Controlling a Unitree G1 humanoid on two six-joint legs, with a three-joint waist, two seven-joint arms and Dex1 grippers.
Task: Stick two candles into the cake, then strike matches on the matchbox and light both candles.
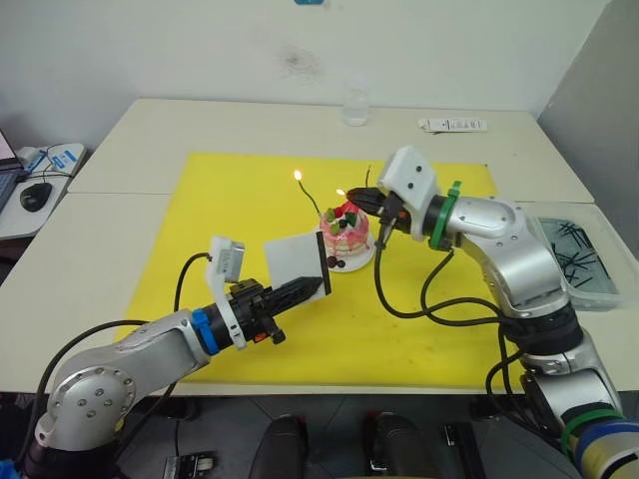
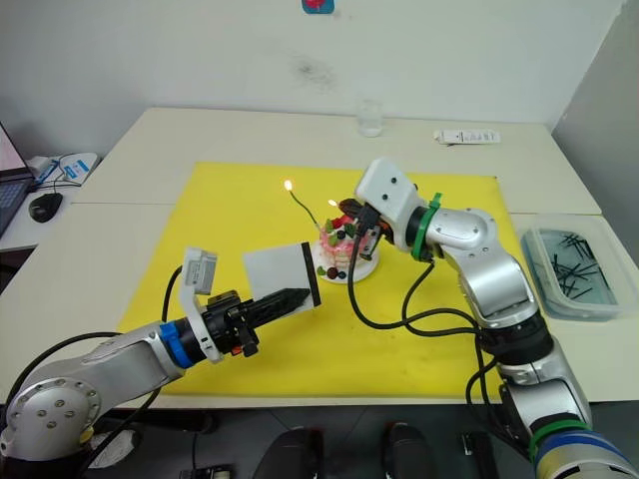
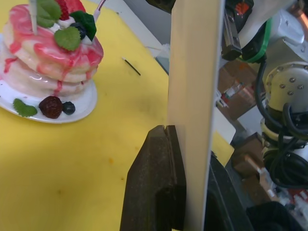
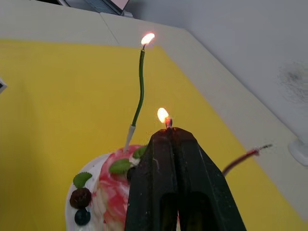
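Left gripper (image 1: 318,284) is clamped on the matchbox (image 1: 296,258), holding the flat white box up on edge above the yellow mat (image 1: 220,200), its black strip facing the cake (image 1: 346,232). I can't read any lettering on the box from here.

Just to the right of the box, the cake sits on a small white plate (image 3: 82,107) near the middle of the mat: pink marbled layers, green leaves, a strawberry on top, dark berries on the plate's rim. One green candle (image 4: 139,89) stands in the cake, thin and a little wavy, leaning away toward the far left, with a small flame at its tip. A second, reddish candle (image 4: 240,160) leans out the other way; its tip shows no flame.

Right gripper (image 4: 169,131) hangs over the cake's right side, fingers pinched tight on a match (image 4: 168,122) whose tip burns just above the fingertips.

Farther right, off the mat, a clear tray (image 1: 589,249) of dark sticks sits at the table (image 1: 120,140) edge. At the back stand a small clear cup (image 1: 356,107) and a white strip (image 1: 452,125) with print too small to read.
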